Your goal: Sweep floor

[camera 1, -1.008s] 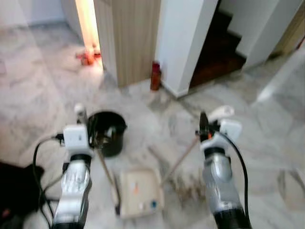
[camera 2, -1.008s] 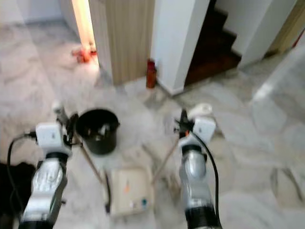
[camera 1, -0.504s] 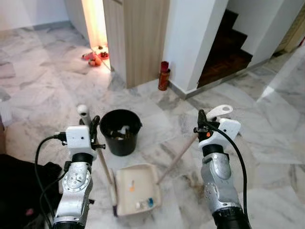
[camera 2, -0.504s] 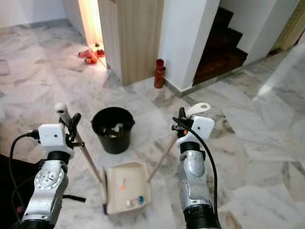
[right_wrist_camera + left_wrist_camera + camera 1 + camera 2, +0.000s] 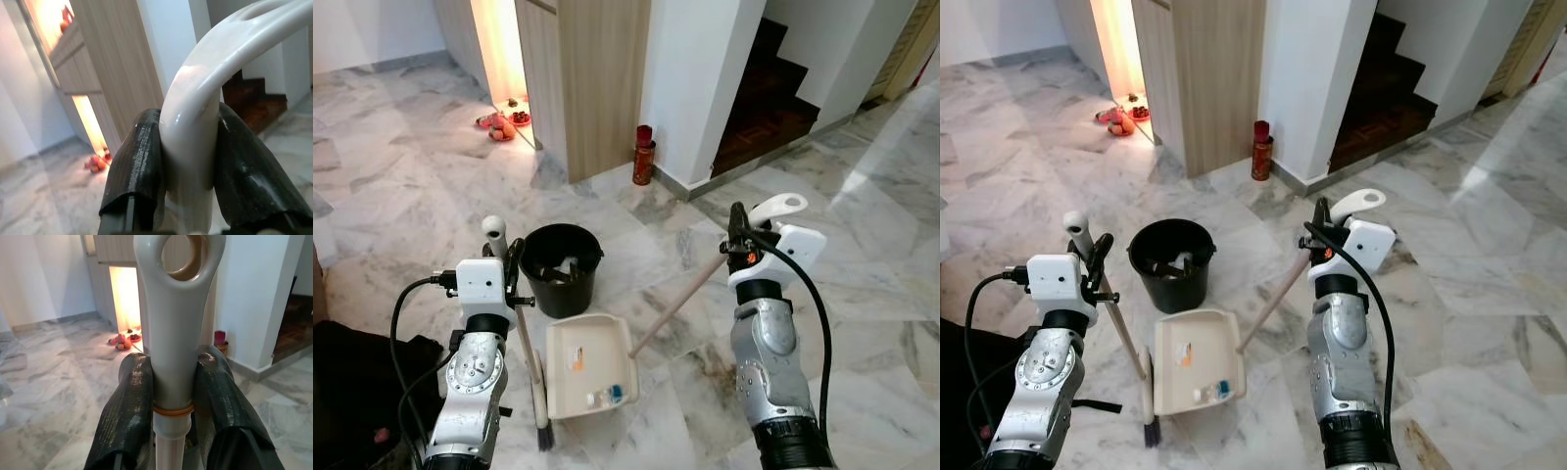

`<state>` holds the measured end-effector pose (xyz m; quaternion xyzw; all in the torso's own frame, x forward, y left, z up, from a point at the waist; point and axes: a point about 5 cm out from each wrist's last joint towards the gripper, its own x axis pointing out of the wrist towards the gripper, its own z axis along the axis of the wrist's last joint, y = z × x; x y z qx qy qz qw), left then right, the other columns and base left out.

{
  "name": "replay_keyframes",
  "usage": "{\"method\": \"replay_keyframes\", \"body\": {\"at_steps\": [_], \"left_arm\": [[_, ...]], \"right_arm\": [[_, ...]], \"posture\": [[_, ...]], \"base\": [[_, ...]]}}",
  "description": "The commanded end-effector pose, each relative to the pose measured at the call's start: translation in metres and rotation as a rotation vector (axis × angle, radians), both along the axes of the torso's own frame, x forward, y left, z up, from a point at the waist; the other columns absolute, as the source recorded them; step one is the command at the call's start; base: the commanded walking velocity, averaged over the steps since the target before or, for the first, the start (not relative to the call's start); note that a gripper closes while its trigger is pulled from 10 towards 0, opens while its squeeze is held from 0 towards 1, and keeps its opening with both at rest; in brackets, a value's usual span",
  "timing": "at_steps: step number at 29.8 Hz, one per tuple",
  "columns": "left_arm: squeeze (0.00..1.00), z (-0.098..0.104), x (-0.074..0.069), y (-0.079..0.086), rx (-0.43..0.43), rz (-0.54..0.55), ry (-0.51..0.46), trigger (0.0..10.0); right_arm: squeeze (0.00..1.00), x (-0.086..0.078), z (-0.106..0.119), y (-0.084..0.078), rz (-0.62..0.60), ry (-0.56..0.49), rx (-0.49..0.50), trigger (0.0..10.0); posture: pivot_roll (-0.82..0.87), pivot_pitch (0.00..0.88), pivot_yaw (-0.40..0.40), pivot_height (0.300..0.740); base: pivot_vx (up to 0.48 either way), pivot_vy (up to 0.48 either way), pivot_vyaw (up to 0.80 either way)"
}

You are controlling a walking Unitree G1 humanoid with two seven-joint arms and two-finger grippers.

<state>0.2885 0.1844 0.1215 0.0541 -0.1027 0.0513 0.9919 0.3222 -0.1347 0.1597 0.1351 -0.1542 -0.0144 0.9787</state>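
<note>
My left gripper [image 5: 512, 258] is shut on the cream handle of a broom [image 5: 172, 333]. Its thin stick runs down to a dark brush [image 5: 544, 437] on the marble floor. My right gripper [image 5: 735, 225] is shut on the white looped handle [image 5: 205, 112] of a long-handled dustpan. That wooden stick slants down and left to the cream dustpan [image 5: 566, 388], which lies flat between my arms. A few small scraps, one orange [image 5: 576, 361] and one blue [image 5: 616, 395], lie in the pan. A black bucket [image 5: 564, 283] with rubbish in it stands just beyond the pan.
A wooden cabinet [image 5: 597, 78] and a white pillar [image 5: 690, 88] stand ahead, with a red canister [image 5: 644, 157] at their foot. Dark stairs [image 5: 769, 93] rise at the right. Small orange items [image 5: 499, 122] lie in a lit gap. A black bag [image 5: 352, 372] sits at lower left.
The camera has moved and the blur has cleared. Both grippers keep their hold. The dustpan now lies closer to the black bucket.
</note>
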Motion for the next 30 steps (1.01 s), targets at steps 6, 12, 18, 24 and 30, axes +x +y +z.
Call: {"method": "replay_keyframes", "body": {"at_steps": [6,12,18,24,30], "left_arm": [[0.0,-0.005,-0.005,0.004,0.024,0.007,0.013,10.0],[0.0,-0.009,-0.007,0.002,0.024,-0.018,0.033,10.0],[0.0,-0.012,-0.012,0.004,0.036,-0.021,0.043,10.0],[0.0,-0.015,-0.024,0.02,0.047,0.06,0.041,10.0],[0.0,-0.014,-0.028,0.026,0.057,0.107,0.027,10.0]], "right_arm": [[0.0,-0.001,0.061,0.011,0.024,-0.221,0.075,10.0],[0.0,-0.004,0.089,0.016,0.041,-0.319,0.122,10.0],[0.0,-0.004,0.097,0.018,0.052,-0.344,0.128,10.0],[0.0,-0.005,0.097,0.019,0.06,-0.33,0.132,10.0],[0.0,-0.004,0.095,0.018,0.06,-0.318,0.13,10.0]], "posture": [[0.05,0.047,-0.048,0.74],[0.05,0.052,-0.049,0.74],[0.06,0.058,-0.052,0.74],[0.06,0.061,-0.053,0.74],[0.06,0.064,-0.054,0.74]], "base": [[0.0,0.0,0.0],[0.0,0.0,0.0],[0.0,0.0,0.0],[0.0,0.0,0.0],[0.041,0.0,0.0]]}}
